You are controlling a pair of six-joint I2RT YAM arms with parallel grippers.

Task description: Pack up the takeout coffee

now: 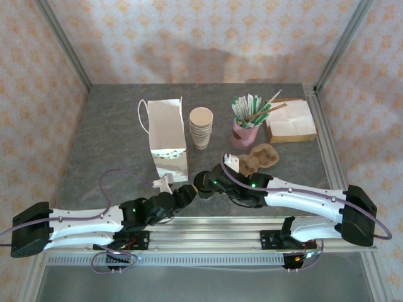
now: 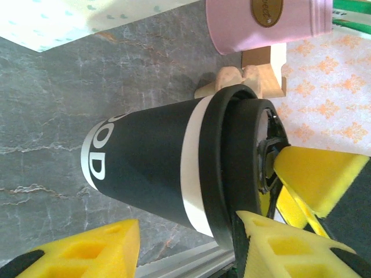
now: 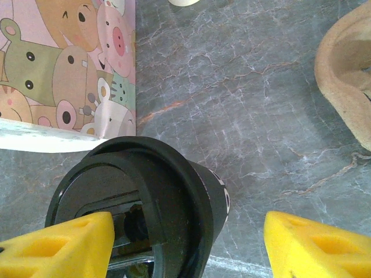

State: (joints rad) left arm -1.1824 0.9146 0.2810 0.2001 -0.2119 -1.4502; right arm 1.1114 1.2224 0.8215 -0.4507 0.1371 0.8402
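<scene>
As coffee cup (image 2: 151, 162) sits near table (image 1: 113, 145) edge | right pincer (image 3: 188, 231) agape

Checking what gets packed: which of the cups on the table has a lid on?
The dark cup with white lettering: it alone wears a black lid. The stacked tan cups and the pink cup holding stirrers are lidless.
</scene>
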